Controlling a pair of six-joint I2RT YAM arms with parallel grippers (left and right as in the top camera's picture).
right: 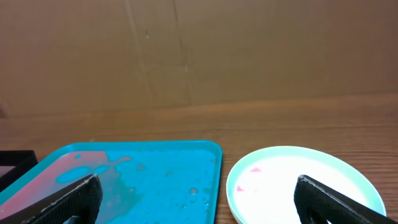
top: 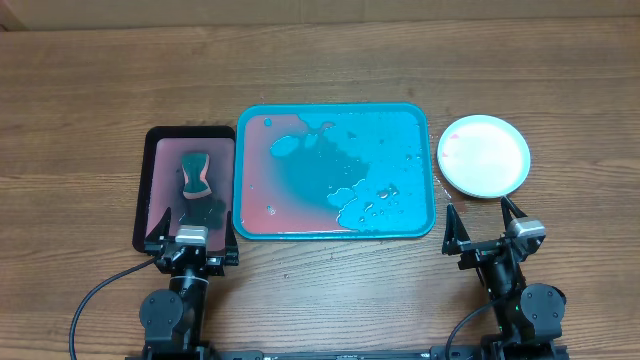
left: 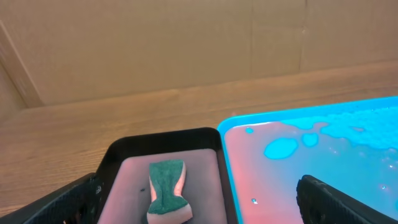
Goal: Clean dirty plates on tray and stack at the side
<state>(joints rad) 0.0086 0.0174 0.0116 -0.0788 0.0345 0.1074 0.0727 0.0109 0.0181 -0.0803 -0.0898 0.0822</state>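
Observation:
The teal tray (top: 420, 215) lies mid-table, wet and reddish-stained, with no plates on it; it also shows in the left wrist view (left: 323, 162) and the right wrist view (right: 143, 177). A plate stack (top: 484, 155) sits on the table right of the tray; only the white-centred, pale-rimmed top plate with faint pink smears shows, also in the right wrist view (right: 292, 180). The other plates are hidden. My left gripper (top: 192, 238) is open and empty at the near edge of the black tray. My right gripper (top: 484, 222) is open and empty just in front of the plate.
A smaller black tray (top: 152, 190) with pinkish liquid stands left of the teal tray and holds a green-topped sponge (top: 195, 174), which also shows in the left wrist view (left: 166, 190). A cardboard wall (right: 199, 50) backs the table.

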